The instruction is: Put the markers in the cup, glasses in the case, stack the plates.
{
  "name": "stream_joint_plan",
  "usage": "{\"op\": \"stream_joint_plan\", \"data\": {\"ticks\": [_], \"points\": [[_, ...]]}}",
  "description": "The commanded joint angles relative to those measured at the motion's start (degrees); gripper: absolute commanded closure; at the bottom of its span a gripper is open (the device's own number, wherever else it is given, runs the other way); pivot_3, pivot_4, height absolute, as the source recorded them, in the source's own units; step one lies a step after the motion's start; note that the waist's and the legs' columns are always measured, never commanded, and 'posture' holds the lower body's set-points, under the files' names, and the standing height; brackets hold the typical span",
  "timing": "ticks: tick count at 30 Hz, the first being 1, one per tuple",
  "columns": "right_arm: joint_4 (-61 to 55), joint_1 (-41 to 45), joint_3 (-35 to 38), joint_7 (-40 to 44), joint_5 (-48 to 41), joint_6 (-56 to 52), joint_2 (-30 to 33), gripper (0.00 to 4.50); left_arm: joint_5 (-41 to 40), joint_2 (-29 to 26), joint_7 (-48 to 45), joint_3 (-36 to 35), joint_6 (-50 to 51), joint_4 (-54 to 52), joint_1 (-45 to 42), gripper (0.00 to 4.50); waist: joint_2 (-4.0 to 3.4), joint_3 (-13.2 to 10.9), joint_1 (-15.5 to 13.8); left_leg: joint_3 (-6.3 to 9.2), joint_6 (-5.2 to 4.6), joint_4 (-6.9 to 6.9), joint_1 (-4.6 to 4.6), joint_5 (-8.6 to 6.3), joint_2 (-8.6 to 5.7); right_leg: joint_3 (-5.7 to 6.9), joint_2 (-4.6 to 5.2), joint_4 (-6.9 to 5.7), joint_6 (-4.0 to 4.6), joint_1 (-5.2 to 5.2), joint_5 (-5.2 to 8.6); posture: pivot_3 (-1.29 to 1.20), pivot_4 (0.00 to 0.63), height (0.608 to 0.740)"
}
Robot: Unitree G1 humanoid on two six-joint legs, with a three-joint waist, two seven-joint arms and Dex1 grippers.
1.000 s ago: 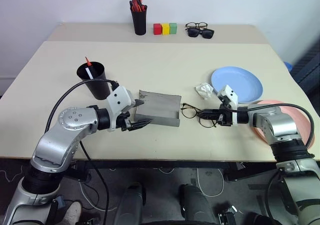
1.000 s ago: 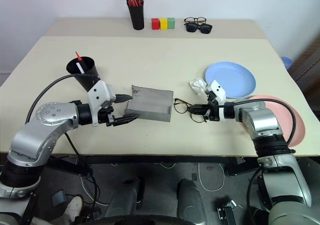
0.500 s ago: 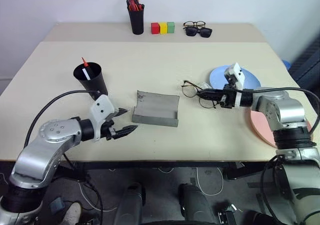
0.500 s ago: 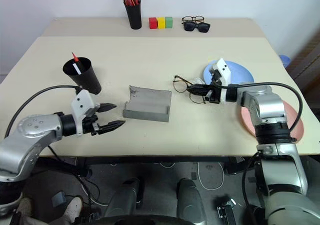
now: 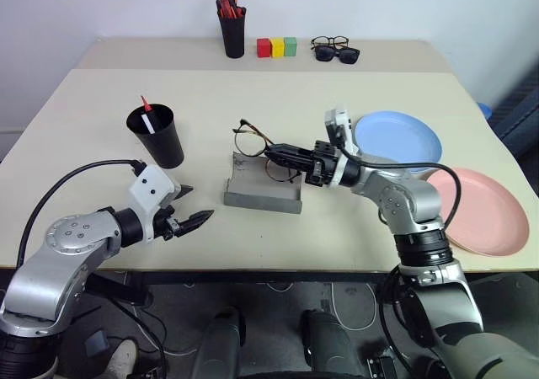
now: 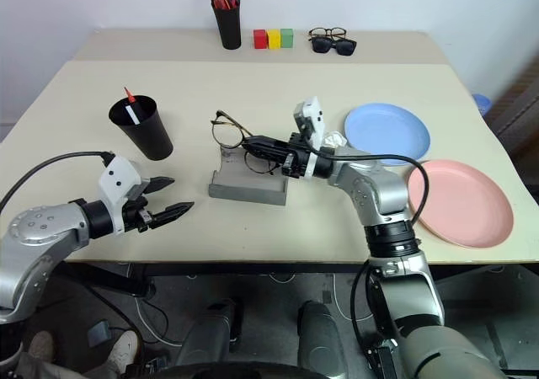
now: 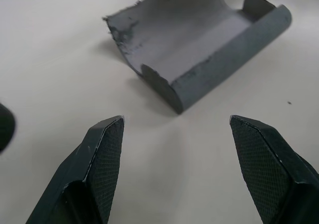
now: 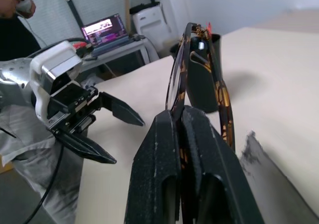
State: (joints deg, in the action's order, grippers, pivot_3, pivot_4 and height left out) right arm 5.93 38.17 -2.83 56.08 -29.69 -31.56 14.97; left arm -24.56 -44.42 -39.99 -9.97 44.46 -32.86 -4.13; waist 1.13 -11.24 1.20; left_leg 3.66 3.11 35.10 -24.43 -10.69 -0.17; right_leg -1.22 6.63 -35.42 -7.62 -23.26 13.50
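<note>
Currently, right gripper (image 5: 296, 157): clamped on glasses (image 5: 263, 148) above case (image 5: 264, 185).
Left gripper (image 5: 189, 207): wide, empty, case's 8 o'clock.
Risk: unbraced case slides, glasses snag rim.

text: none legible | labels: none | laptop screen (image 8: 105, 28): lit, too small to read

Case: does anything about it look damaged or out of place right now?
The case lies open on the table, flap curving up toward the far side. The flap's far left corner is ragged and scuffed, as if frayed. Otherwise nothing odd; the right tool holds the glasses above it.
</note>
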Motion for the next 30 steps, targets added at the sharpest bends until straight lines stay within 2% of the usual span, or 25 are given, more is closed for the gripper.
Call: {"op": "stream_joint_plan", "data": {"ticks": [1,10,16,19,25,30], "points": [[3.75,0.52,-1.63,0.04,3.43,7.39,-1.78,4.43,-1.05,-0.05,1.22,-1.67,0.54,-3.16,0.53,1.04,0.00,0.00,0.05,0.00,0.00,0.00,0.00,0.00,0.00,0.00,0.00,0.00,0.00,0.00,0.00,0.00,0.150,0.740],[13.49,1.09,-5.67,1.63,12.46,22.21,-2.57,4.43,-2.30,0.07,3.62,-2.52,1.68,-4.84,1.05,1.04,-0.01,-0.01,0.12,-0.01,0.01,-0.03,0.00,0.00,0.00,0.00,-0.02,0.02,0.01,-0.02,0.00,0.00,0.150,0.740],[15.11,0.22,-8.63,5.56,15.96,25.53,-0.17,4.43,-2.86,0.00,4.79,-2.53,1.93,-5.03,0.86,1.04,-0.01,-0.01,0.16,-0.01,0.02,-0.04,0.00,0.00,0.00,0.00,-0.02,0.02,0.01,-0.02,0.00,0.00,0.150,0.740],[15.00,0.20,-9.06,7.26,16.57,25.41,1.47,3.52,-3.08,0.07,5.06,-2.56,1.98,-4.93,0.78,1.04,-0.01,-0.01,0.13,-0.01,0.02,-0.03,0.00,0.00,0.00,-0.01,-0.02,0.02,0.01,-0.01,0.00,0.00,0.150,0.740],[13.76,-0.18,-7.35,6.10,16.68,24.81,3.17,0.56,-3.41,0.28,5.40,-2.16,1.72,-4.35,-0.20,1.04,-0.01,-0.01,0.10,0.00,0.02,-0.04,0.00,0.00,0.00,0.00,-0.02,0.02,0.01,-0.01,0.00,0.00,0.150,0.740],[9.39,-0.90,-2.77,3.82,12.75,20.12,4.71,0.56,-4.77,2.11,7.25,-1.37,3.18,-1.95,-6.28,1.04,-0.01,-0.01,-0.26,0.00,0.02,-0.03,-0.01,0.00,0.00,0.00,-0.02,0.03,0.01,0.01,0.00,0.00,0.150,0.740]]}}
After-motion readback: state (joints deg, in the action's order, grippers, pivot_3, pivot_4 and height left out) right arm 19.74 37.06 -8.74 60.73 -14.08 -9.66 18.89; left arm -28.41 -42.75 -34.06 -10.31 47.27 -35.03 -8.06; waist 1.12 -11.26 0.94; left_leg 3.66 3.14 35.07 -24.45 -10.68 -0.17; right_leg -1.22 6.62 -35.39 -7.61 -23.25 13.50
